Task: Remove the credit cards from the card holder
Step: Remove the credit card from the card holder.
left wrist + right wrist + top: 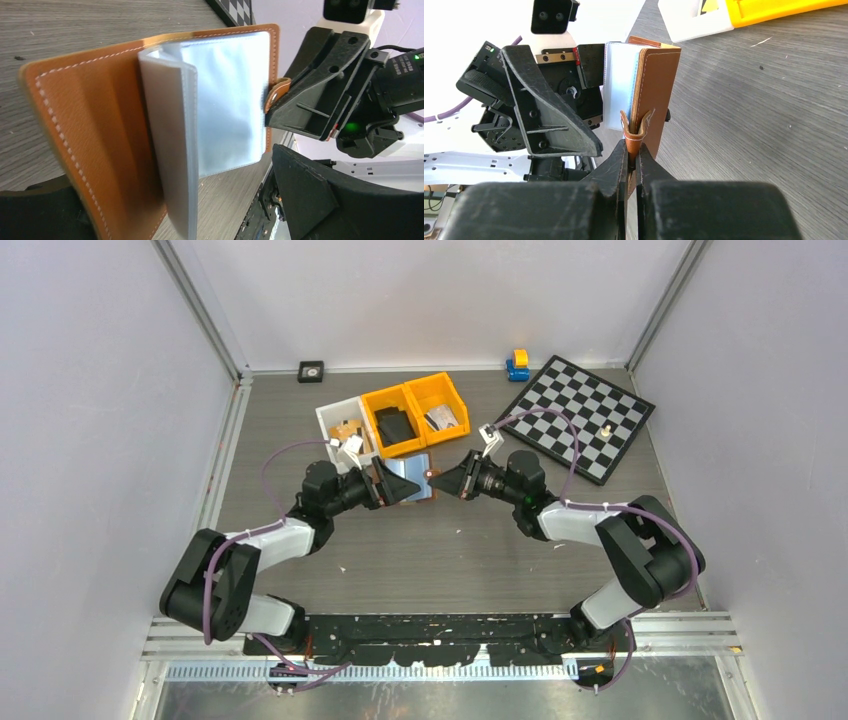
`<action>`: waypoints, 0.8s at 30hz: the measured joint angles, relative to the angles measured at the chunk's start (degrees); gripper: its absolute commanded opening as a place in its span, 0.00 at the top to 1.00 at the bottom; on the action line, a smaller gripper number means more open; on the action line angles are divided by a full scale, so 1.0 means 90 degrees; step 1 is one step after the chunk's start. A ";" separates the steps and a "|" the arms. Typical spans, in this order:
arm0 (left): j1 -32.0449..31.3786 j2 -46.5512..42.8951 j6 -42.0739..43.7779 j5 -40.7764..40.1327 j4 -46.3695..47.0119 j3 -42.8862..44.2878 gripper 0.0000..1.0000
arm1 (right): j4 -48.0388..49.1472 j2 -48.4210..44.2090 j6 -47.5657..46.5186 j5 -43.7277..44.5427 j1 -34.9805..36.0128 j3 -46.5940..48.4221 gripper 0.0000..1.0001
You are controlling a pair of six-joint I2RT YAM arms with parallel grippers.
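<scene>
Two grippers: your left gripper [385,487] and right gripper [437,480] meet nose to nose.
Right fingers: clamped tight on the card holder [656,95] by its snap strap [636,127]; the strap end pokes out just past the tips.
Left fingers: spread wide, pinching nothing; holder sits between them.
Holder look: tan-brown leather, white stitching, covers folded open.
Inside: pale blue-white clear sleeves [225,100] fanned out; you can't tell what's in them.
Surface: grey wood-grain table [749,100] beyond the right fingertips.
</scene>
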 measured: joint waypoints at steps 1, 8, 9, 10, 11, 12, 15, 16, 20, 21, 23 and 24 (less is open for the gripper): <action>-0.0019 0.0000 0.0000 0.0002 0.0000 0.0010 0.00 | 0.0061 0.0058 0.0044 -0.0039 0.0000 0.0000 1.00; -0.0087 0.0000 0.0007 0.0022 0.0002 0.0092 0.00 | 0.0250 0.0177 0.0199 -0.0211 0.0000 0.0000 0.99; -0.0087 0.0000 0.0007 0.0022 0.0000 0.0092 0.00 | 0.0277 0.0177 0.0206 -0.0223 0.0000 0.0000 0.99; -0.0087 0.0000 0.0012 0.0022 -0.0005 0.0095 0.00 | 0.0308 0.0177 0.0214 -0.0240 0.0000 0.0000 0.99; -0.0087 0.0007 0.0017 0.0022 -0.0015 0.0102 0.01 | 0.0330 0.0177 0.0226 -0.0253 0.0000 0.0000 1.00; -0.0087 0.0019 0.0022 0.0019 -0.0022 0.0117 0.02 | 0.0369 0.0177 0.0236 -0.0270 0.0000 0.0000 0.99; -0.0087 0.0080 0.0034 0.0019 -0.0051 0.0172 0.01 | 0.0444 0.0177 0.0274 -0.0311 0.0000 0.0002 1.00; -0.0087 0.0095 0.0036 0.0019 -0.0058 0.0189 0.01 | 0.0459 0.0180 0.0299 -0.0316 0.0000 0.0002 0.99; -0.0087 0.0097 0.0058 0.0017 -0.0095 0.0211 0.01 | 0.0551 0.0219 0.0355 -0.0367 0.0000 0.0002 1.00; -0.0087 0.0097 0.0063 0.0017 -0.0117 0.0211 0.01 | 0.0561 0.0233 0.0364 -0.0381 0.0000 0.0002 1.00; -0.0087 0.0097 0.0080 0.0015 -0.0180 0.0214 0.02 | 0.0576 0.0253 0.0369 -0.0406 0.0000 0.0002 1.00; -0.0087 0.0100 0.0090 0.0015 -0.0211 0.0219 0.03 | 0.0578 0.0262 0.0372 -0.0408 0.0000 0.0002 0.99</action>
